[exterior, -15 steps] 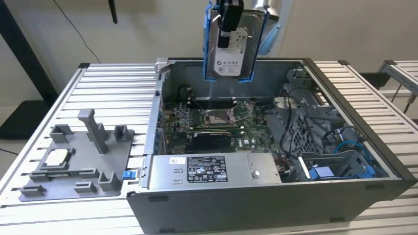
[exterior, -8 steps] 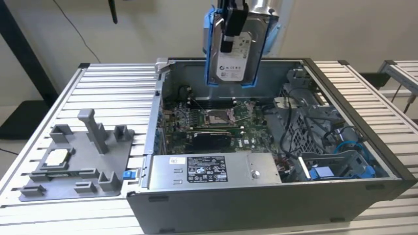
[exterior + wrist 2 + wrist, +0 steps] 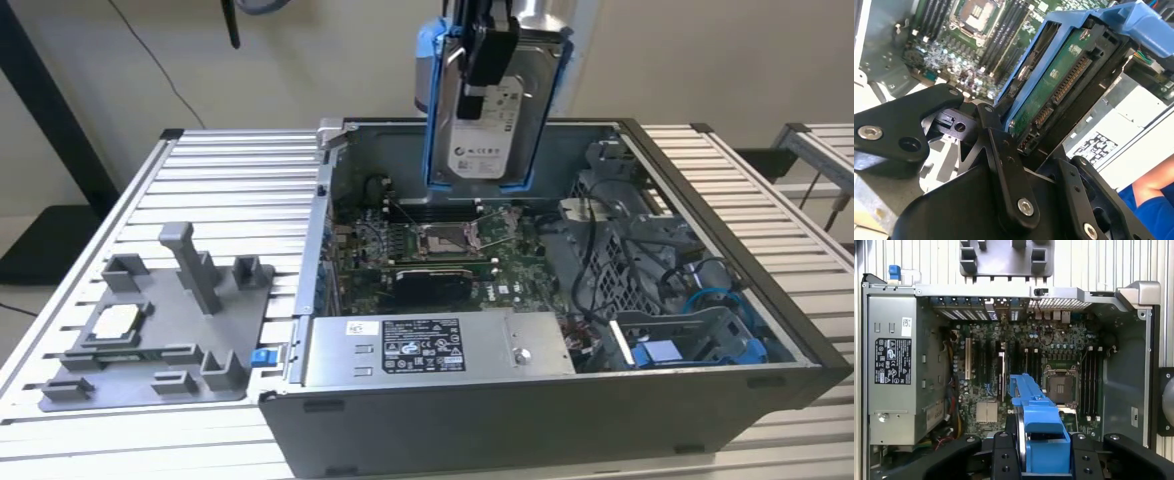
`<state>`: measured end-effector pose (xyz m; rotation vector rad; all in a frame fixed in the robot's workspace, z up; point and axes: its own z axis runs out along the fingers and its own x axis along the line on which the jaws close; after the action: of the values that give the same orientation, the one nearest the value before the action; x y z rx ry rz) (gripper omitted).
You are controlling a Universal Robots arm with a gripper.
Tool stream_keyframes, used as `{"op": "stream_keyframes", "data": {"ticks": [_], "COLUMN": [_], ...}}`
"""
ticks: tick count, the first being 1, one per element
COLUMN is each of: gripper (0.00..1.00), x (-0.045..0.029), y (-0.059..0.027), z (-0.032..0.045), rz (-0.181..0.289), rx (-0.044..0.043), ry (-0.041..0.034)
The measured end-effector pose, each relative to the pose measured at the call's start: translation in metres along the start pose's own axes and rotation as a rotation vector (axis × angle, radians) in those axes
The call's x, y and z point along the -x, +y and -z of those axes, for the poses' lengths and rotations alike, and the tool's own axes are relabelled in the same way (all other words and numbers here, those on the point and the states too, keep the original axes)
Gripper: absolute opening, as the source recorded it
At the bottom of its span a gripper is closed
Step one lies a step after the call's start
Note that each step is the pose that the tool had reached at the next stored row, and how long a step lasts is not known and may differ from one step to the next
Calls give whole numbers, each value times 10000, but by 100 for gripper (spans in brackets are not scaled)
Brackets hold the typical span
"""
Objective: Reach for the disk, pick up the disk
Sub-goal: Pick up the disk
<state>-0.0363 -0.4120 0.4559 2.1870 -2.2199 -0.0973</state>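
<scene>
The disk (image 3: 497, 145), a silver hard drive with a white label in a blue caddy, hangs upright in the air above the open computer case (image 3: 747, 385). My gripper (image 3: 483, 95) is shut on it from above, one black finger lying across its labelled face. In the second wrist view the disk (image 3: 1061, 82) shows its green circuit-board side between the black fingers (image 3: 1004, 165). In the first wrist view the blue caddy (image 3: 1038, 422) sticks out between the fingers (image 3: 1004, 457), over the motherboard.
Below lie the motherboard (image 3: 434, 250) with its processor socket, the power supply (image 3: 434, 345) and a cable-filled bay at the exterior view's right. A grey fixture plate (image 3: 160, 330) carrying a small silver chip sits on the slatted table (image 3: 227, 180). A person's blue sleeve (image 3: 1149, 200) is near the case.
</scene>
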Motion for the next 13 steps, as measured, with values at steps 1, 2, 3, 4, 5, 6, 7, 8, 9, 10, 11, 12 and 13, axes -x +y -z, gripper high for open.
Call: {"op": "stream_keyframes", "data": {"ticks": [1, 2, 3, 4, 5, 6, 7, 8, 9, 10, 11, 12, 13], "gripper": [0, 0, 0, 0, 0, 0, 0, 0, 0, 0, 0, 0, 0], "x": [-26, -53, -80, -107, -135, -165, -195, -226, -258, -289, -320, -352, -383], "y": [-5, -10, -16, -21, -26, -29, -32, -34, -36, -38, -39, -41, -43], "z": [1, 1, 2, 2, 3, 4, 4, 5, 5, 5, 5, 5, 6], "rz": [0, -1, -2, -2, -3, -3, -4, -5, -7, -8, -10, -12, -14], "rx": [3, 6, 10, 13, 17, 19, 21, 22, 22, 23, 23, 23, 24], "ry": [0, 0, -1, -1, 0, 0, 0, 0, 0, 0, -1, 0, 0]}}
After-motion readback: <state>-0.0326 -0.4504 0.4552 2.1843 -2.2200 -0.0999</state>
